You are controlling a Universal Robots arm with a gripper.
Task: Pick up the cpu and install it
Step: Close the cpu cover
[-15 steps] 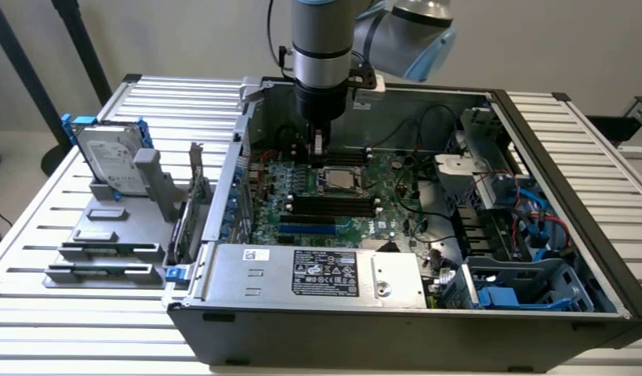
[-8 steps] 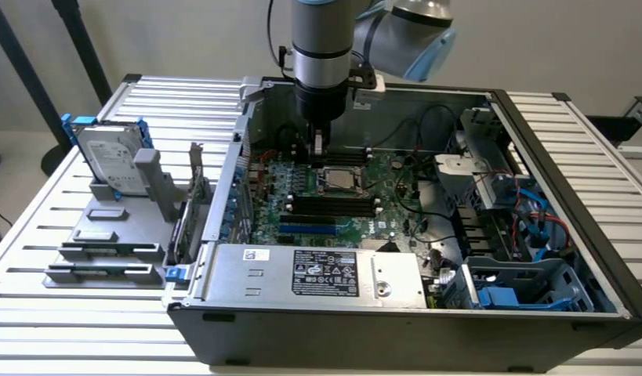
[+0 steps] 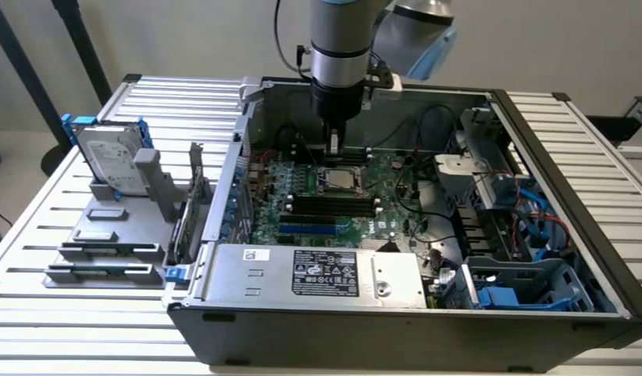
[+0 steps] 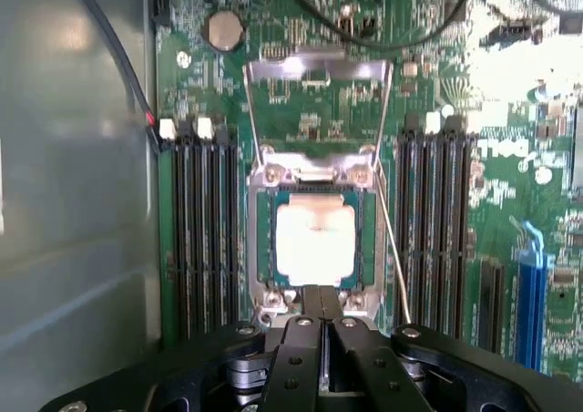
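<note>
The cpu, a small square chip with a bright silvery top, lies flat in its socket on the green motherboard. The socket's metal load frame stands swung open beyond it, and a thin wire lever runs along one side. My gripper hangs just over the socket's edge beside the cpu, its two dark fingers pressed together with nothing between them. In the exterior view the gripper points straight down into the open computer case, just behind the cpu.
Dark memory slots flank the socket on both sides. A power supply fills the case front. A hard drive in a blue frame stands on a grey holder at the exterior view's left. Cables crowd the right.
</note>
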